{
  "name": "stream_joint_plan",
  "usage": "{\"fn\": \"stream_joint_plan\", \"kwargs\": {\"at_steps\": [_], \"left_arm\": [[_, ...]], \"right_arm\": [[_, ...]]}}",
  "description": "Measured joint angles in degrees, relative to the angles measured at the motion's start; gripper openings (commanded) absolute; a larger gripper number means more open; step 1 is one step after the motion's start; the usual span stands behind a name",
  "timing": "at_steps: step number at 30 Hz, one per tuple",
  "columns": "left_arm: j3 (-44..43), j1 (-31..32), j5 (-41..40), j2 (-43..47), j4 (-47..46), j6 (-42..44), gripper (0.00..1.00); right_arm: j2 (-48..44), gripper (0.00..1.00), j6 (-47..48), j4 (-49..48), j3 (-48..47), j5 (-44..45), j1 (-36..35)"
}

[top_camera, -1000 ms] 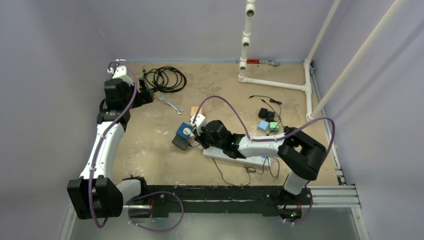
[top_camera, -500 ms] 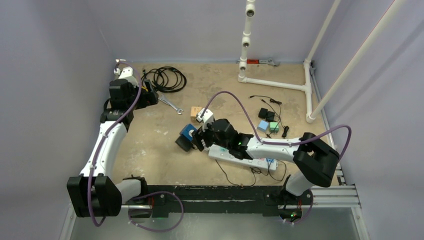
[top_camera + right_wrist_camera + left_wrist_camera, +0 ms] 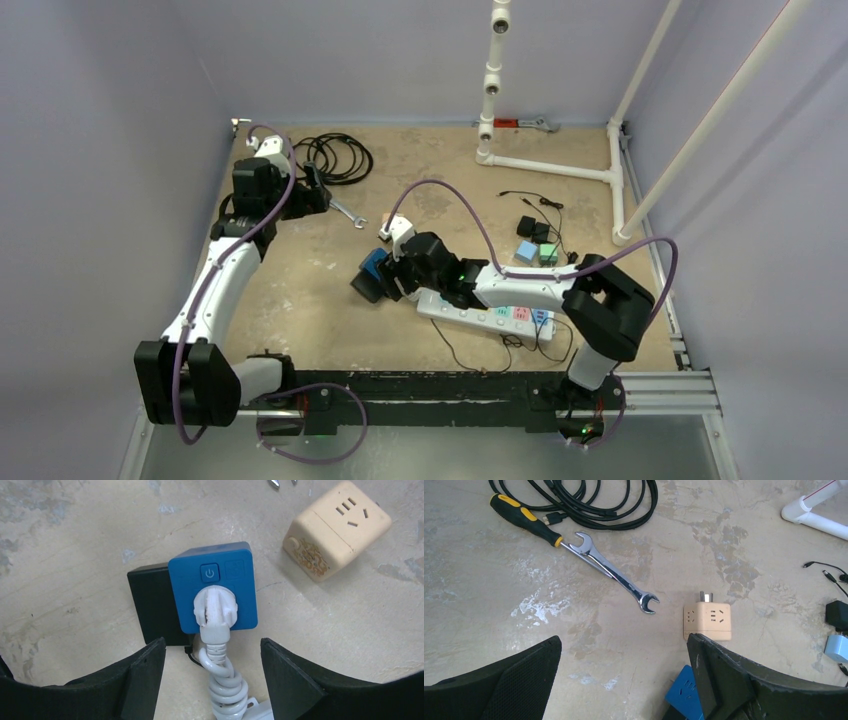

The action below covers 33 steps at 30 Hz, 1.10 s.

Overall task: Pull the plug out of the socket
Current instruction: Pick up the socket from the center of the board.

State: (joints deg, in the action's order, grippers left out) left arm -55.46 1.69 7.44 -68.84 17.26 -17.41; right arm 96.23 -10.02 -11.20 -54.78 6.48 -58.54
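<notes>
A blue cube socket [image 3: 240, 570] lies on the sandy floor with a black adapter [image 3: 150, 605] stuck to its left side. A white plug [image 3: 215, 607] sits in its face, and the plug's coiled white cord runs down to a white power strip [image 3: 490, 315]. My right gripper [image 3: 212, 650] is open, its fingers either side of the cord just below the plug, touching nothing. In the top view the right gripper [image 3: 392, 272] is beside the blue socket [image 3: 374, 264]. My left gripper [image 3: 623, 645] is open and empty, hovering above the floor up left [image 3: 318, 195].
A beige cube socket [image 3: 707, 621] lies just beyond the blue one. A wrench [image 3: 616, 575], a black-and-yellow screwdriver [image 3: 526, 517] and coiled black cable [image 3: 599, 500] lie at the far left. White pipes [image 3: 545, 165] and small chargers [image 3: 535, 245] are at the right.
My right gripper has opened and now straddles the cord below the plug. The left arm has moved slightly right. The blue socket has shifted slightly.
</notes>
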Motion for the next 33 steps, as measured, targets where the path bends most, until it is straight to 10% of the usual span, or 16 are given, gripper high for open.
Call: {"fn": "stream_joint_plan", "kwargs": {"at_steps": [11, 18, 33], "left_arm": [[0.0, 4.4, 1.5, -2.5, 0.0, 0.0, 0.96], [0.0, 5.6, 5.8, -7.2, 0.3, 0.0, 0.96], [1.4, 7.6, 29.4, -9.2, -7.5, -2.3, 0.96]], "right_arm": [[5.2, 0.6, 1.5, -0.2, -0.4, 0.1, 0.0], [6.8, 0.02, 2.7, -1.6, -0.4, 1.2, 0.0], [-18.1, 0.0, 7.1, -9.7, 15.2, 7.9, -0.2]]}}
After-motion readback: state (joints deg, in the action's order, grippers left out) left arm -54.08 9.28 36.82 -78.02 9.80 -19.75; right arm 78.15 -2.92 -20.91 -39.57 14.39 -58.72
